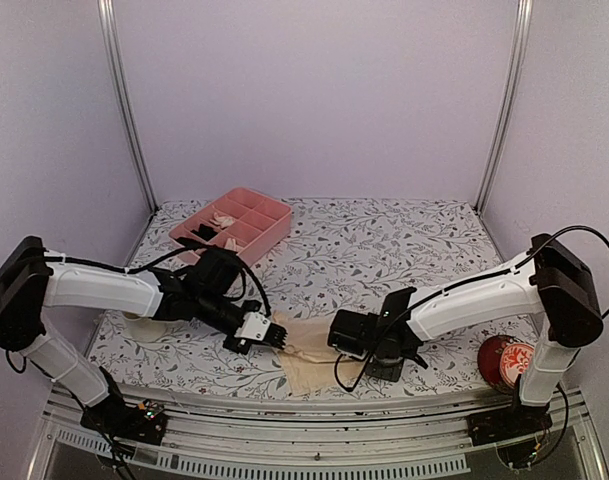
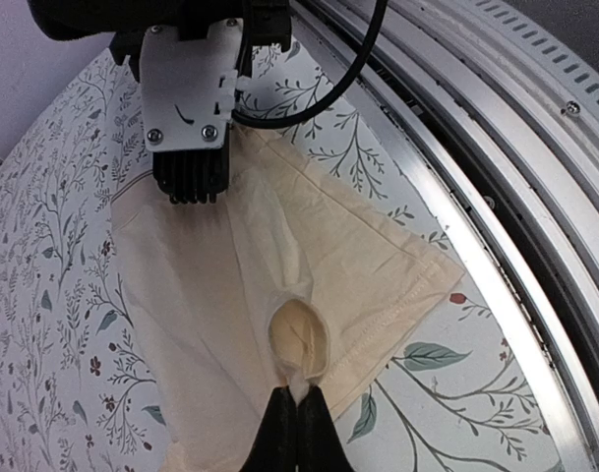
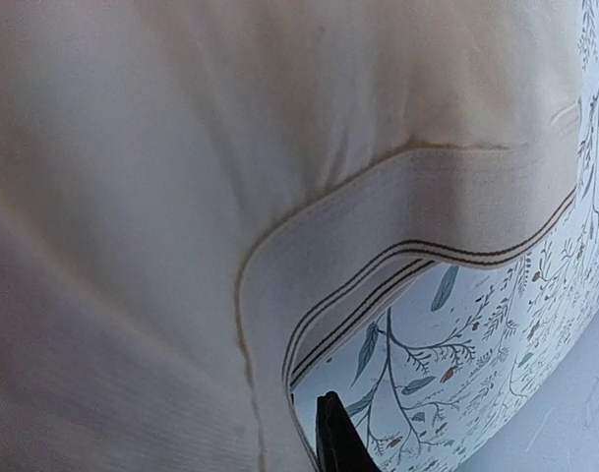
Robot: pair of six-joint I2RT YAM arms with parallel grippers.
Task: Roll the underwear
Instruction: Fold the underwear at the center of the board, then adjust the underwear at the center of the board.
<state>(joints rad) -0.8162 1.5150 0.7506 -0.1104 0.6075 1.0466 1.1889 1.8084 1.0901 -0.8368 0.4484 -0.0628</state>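
Pale peach underwear (image 1: 304, 365) lies mostly flat on the table (image 1: 384, 250), at the near edge, roughly midway btwn the two arms. One corner reaches twd the metal rail (image 2: 496, 197). Its waistband (image 3: 427, 206), cream w/ thin dark stripes, shows close up in the R wrist view, curving over the floral tabletop. Fabric fills most of that view.

L gripper (image 2: 299, 408) comes in from the left, clenched on a pinch of the cloth. Its tips are tight together w/ fabric bunched btwn them, and a small oval pucker opens just ahead of them. R gripper (image 2: 189, 192) sits at the opposite, right-hand edge of the garment, black fingertips down on or right at the hem. Can't tell if it's clamped or released: the tips look close together from the L wrist view, but the R wrist view shows only one finger (image 3: 330, 433), poking up beside the waistband.

Further out, a pink tray (image 1: 272, 232) w/ compartments sits at far left of the table, well apart from the garment, w/ small black bundles (image 1: 206, 236) and some pale bits in it. A red patterned round container (image 1: 504, 362) stands at near right, by the R arm's base.
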